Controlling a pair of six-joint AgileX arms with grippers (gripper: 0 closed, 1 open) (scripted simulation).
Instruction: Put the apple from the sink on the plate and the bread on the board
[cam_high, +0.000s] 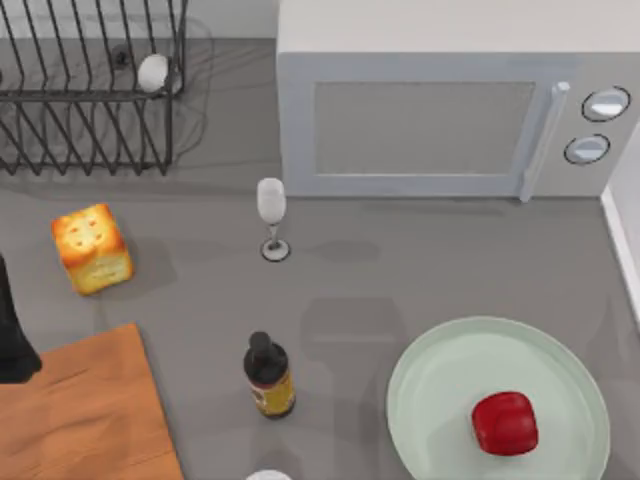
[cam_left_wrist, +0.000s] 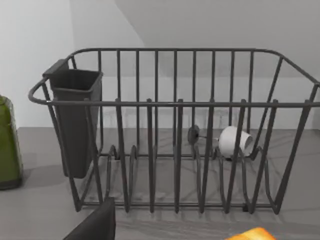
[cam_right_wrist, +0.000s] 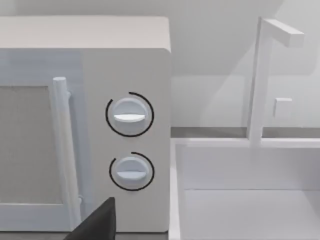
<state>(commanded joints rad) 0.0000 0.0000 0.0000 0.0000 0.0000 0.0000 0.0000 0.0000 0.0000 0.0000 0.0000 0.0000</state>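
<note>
My left arm (cam_high: 12, 340) sits at the table's left edge, at the far left corner of the board (cam_high: 85, 420); whether its fingers are spread or pressed together I cannot tell; the right arm looks parked facing the microwave (cam_right_wrist: 85, 120) and sink (cam_right_wrist: 250, 200). The apple (cam_high: 505, 423) already rests on the plate (cam_high: 430, 370), so that half looks finished; the bread (cam_high: 92, 249) stands on the bare table just beyond the board, untouched. Next, I judge, the left gripper must reach out to the bread, close on its sides, and carry it back onto the board.
</note>
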